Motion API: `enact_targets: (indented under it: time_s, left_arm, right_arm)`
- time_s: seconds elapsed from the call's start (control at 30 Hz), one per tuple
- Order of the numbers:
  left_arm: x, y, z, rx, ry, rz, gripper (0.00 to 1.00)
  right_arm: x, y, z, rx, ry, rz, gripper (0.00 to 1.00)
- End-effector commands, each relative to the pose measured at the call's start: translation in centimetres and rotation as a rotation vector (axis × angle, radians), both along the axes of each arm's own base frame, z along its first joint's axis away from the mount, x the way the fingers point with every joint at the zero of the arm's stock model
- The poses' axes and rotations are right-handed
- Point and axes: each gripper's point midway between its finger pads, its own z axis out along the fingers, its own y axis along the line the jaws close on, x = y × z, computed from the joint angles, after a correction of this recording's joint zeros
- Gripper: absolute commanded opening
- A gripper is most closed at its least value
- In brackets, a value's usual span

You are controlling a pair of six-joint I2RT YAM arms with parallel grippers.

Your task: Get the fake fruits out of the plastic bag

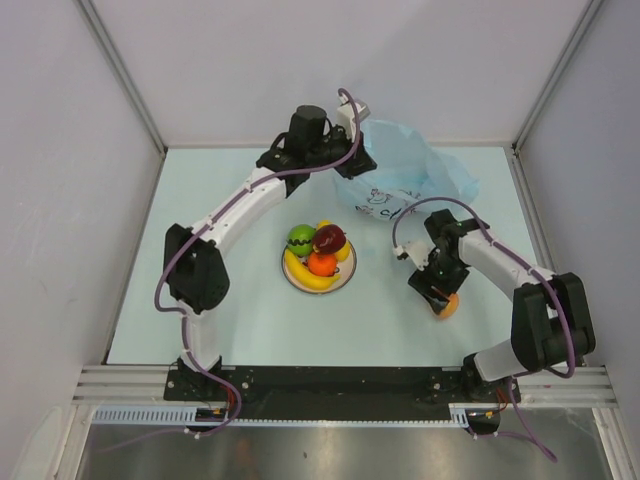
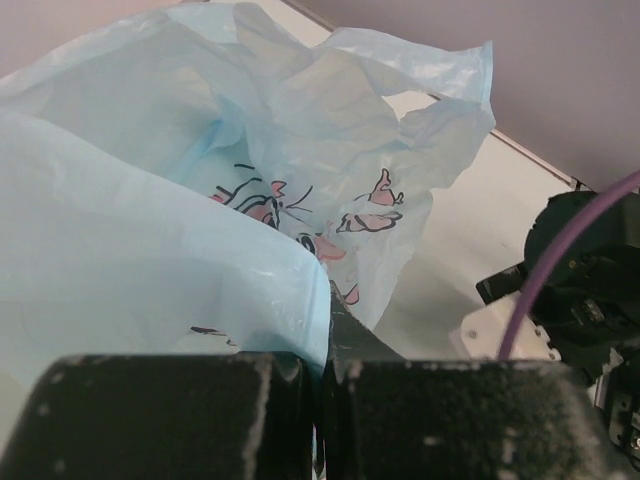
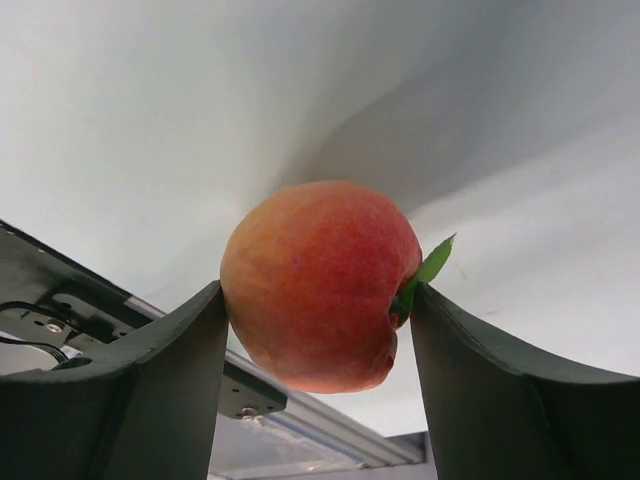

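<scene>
Peach-coloured fruit point(image 3: 310, 280) clamped in right pincer point(image 3: 318, 300); plate point(image 1: 349, 275) near, plastic bag point(image 1: 400, 175) beyond.

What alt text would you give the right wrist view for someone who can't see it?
The right claw grips a glossy peach-coloured plastic fruit with a small green leaf between its two dark fingers. A strip of metal rail shows below it against a pale background.
</scene>
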Motion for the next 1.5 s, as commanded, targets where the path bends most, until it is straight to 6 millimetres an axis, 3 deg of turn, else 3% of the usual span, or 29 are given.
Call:
enact_targets:
  time_s: [0.0, 0.07, 0.27, 0.53, 0.77, 0.93, 1.17, 1.47]
  left_arm:
    - [-1.0, 1.0, 3.1, -0.008, -0.086, 0.007, 0.01]
    - [-0.9, 1.0, 3.1, -0.007, -0.090, 0.013, 0.01]
    - [-0.7, 1.8, 3.4, 0.016, -0.104, 0.036, 0.01]
    - [0.8, 4.7, 2.5, 0.074, -0.119, 0.101, 0.00]
    - [1.5, 5.0, 1.5, 0.114, -0.135, 0.117, 0.00]
    - [1.6, 4.7, 1.1, 0.126, -0.136, 0.116, 0.01]
    - [1.3, 4.6, 0.6, 0.143, -0.137, 0.114, 0.00]
    - [1.1, 4.3, -0.3, 0.147, -0.117, 0.106, 0.00]
  right_arm:
    - [3.0, 5.8, 4.4, 0.179, -0.156, 0.115, 0.57]
    - [3.1, 8.8, 5.7, 0.283, -0.171, 0.166, 0.57]
    - [6.8, 16.5, 8.9, 0.604, -0.283, 0.176, 0.57]
    - [9.9, 21.5, 9.5, 0.833, -0.251, 0.016, 0.55]
    - [10.7, 23.1, 7.7, 0.883, -0.190, -0.036, 0.56]
    - [10.0, 23.7, 6.6, 0.891, -0.153, -0.040, 0.56]
    - [9.2, 24.4, 4.3, 0.812, -0.169, 0.003, 0.58]
    - [10.1, 24.5, 2.5, 0.761, -0.216, -0.010, 0.59]
